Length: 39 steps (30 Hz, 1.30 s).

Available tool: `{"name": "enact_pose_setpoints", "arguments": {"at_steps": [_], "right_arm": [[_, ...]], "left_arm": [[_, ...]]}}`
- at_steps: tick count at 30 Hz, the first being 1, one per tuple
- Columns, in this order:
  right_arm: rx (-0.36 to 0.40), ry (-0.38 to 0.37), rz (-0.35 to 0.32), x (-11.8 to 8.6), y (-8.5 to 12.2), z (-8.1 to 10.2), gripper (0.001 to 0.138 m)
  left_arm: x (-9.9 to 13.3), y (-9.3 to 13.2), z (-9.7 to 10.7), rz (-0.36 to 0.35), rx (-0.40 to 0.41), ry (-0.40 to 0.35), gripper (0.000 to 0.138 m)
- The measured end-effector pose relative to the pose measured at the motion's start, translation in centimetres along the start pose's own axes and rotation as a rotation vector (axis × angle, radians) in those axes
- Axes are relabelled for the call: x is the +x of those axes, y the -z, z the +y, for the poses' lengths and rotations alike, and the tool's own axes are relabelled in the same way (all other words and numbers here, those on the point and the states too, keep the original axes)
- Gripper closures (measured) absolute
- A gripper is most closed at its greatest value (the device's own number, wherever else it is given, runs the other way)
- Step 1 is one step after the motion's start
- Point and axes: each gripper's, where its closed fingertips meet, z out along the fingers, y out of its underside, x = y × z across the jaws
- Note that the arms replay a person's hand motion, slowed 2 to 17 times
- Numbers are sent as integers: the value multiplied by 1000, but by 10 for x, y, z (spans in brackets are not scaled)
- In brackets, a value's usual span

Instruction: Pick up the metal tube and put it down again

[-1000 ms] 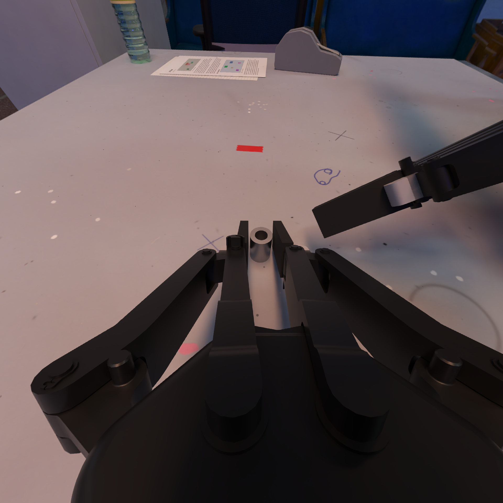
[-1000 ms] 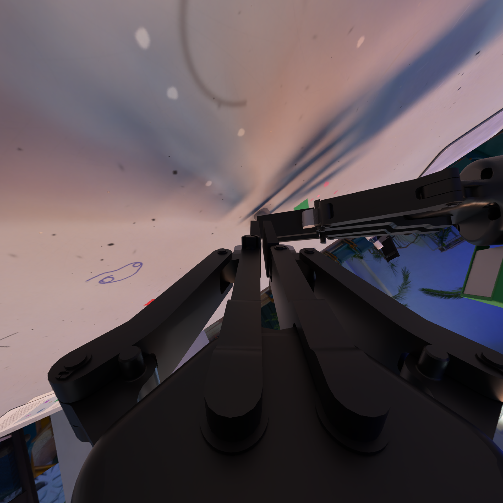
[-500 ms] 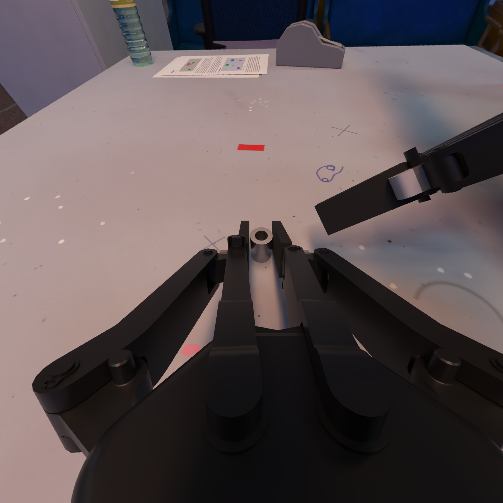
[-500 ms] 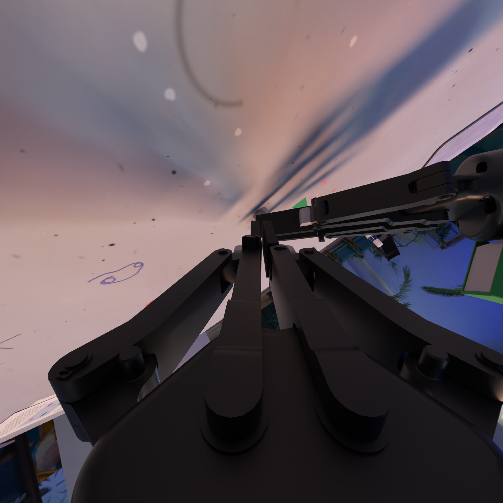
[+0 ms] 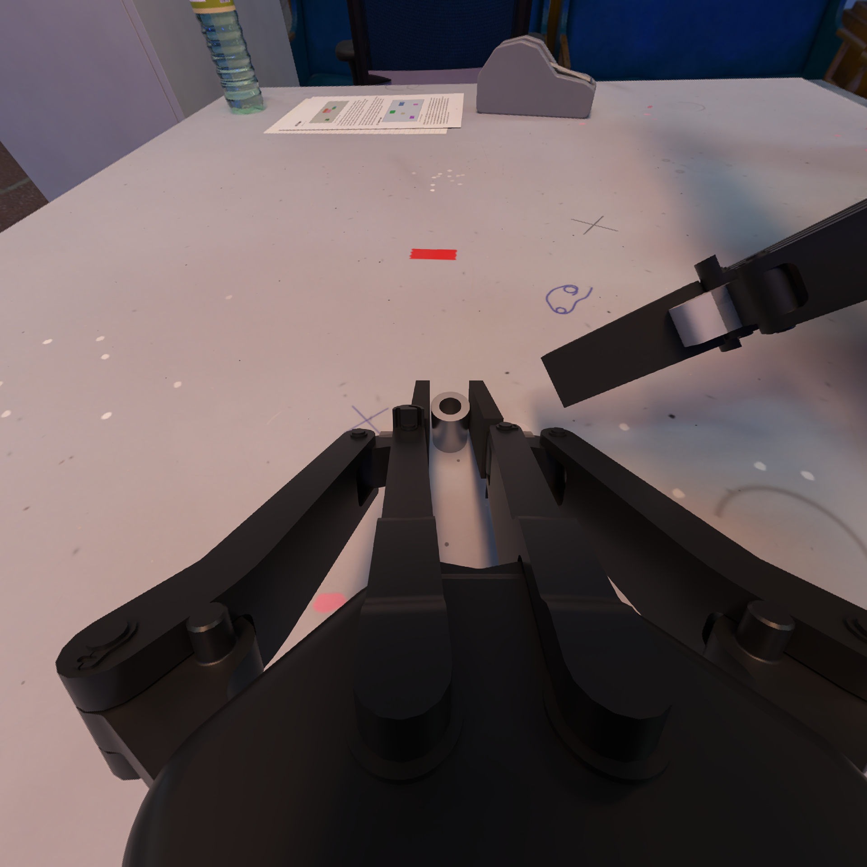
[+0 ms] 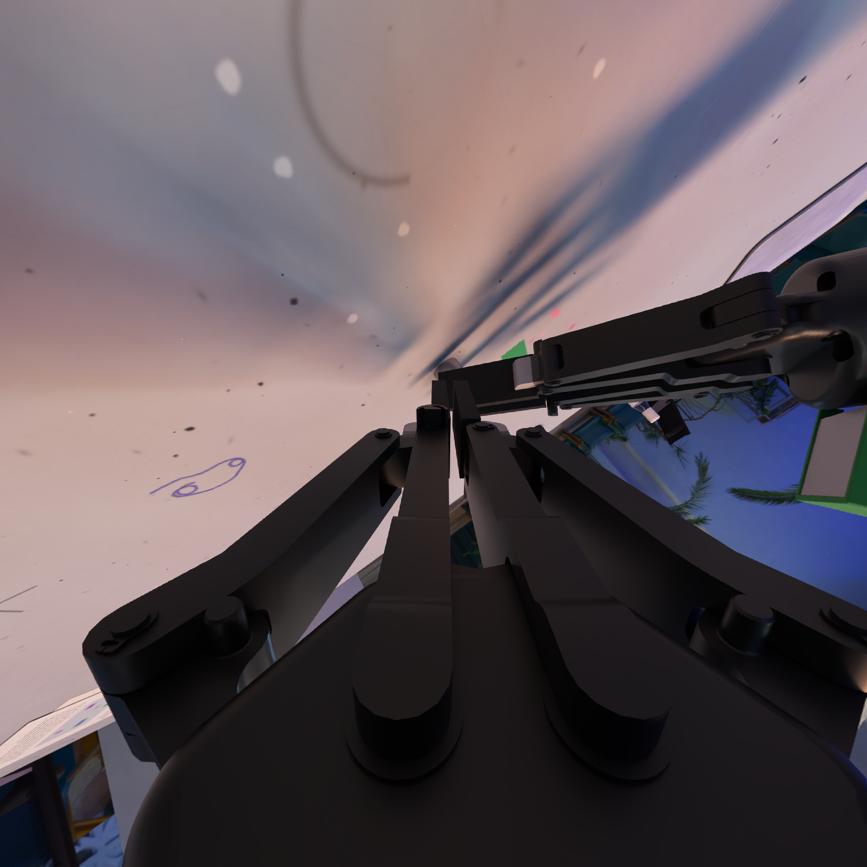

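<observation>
We see the left hand (image 5: 449, 399) clenched on the upright tube (image 5: 449, 422), above the bench (image 5: 234, 281) near its centre. The right hand (image 6: 449, 399), fingers pressed together and holding nothing, points in from 3 o'clock.

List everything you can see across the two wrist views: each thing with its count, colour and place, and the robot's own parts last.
metal tube: 1, silver-grey, upright between the left gripper's fingertips.
table: 1, pale grey, speckled, with pen marks.
red tape strip: 1, red, mid-table.
pink spot: 1, pink, on the table by the left gripper's base.
printed sheets: a small stack, white, far side of the table.
plastic bottle: 1, clear greenish, far left corner.
grey block: 1, grey, stepped, far edge beside the sheets.
left gripper: 1, black, closed on the tube.
right gripper: 1, black, closed and empty, close beside the left one's tips.
</observation>
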Motion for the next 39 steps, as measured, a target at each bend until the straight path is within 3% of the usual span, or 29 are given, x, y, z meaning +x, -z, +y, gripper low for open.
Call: {"name": "enact_pose_setpoints", "arguments": {"at_steps": [39], "right_arm": [[-48, -28, -2, 0, -3, 1, 135]], "left_arm": [[0, 0, 0, -2, 0, -4, 118]]}}
